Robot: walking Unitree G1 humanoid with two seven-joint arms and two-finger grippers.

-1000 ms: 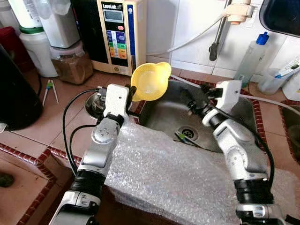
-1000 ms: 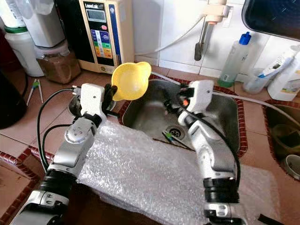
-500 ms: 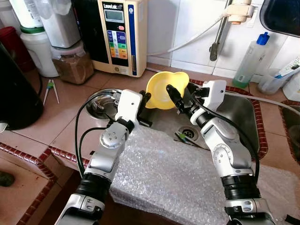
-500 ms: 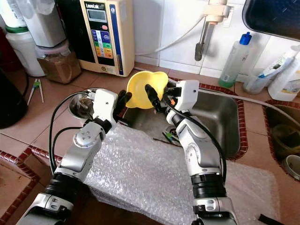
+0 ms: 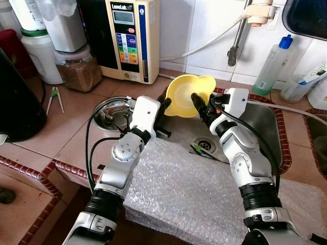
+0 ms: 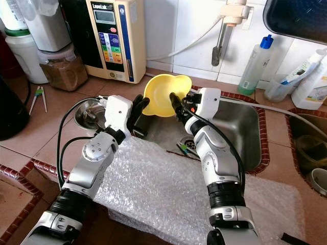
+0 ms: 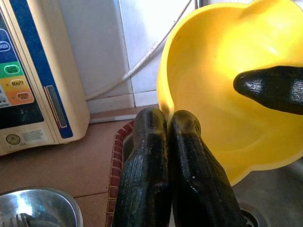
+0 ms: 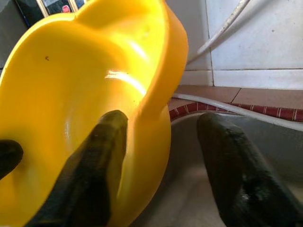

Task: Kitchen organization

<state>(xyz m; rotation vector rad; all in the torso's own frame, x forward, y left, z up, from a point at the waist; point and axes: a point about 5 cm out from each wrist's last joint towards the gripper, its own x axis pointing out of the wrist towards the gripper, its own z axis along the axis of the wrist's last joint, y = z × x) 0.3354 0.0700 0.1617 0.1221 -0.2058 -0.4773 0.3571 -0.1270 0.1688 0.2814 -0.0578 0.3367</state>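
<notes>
here, yellow bowl (image 5: 185, 94) pinched by left claw (image 7: 166, 124), right claw (image 8: 161, 156) straddling rim

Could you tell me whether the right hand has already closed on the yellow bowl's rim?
No, the right hand is open, one finger inside the yellow bowl and the other outside its rim.

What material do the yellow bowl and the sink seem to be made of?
The yellow bowl with a spout looks like glossy moulded plastic: uniform colour, soft highlights. The sink basin looks like brushed stainless steel: grey, dull metallic sheen.
</notes>
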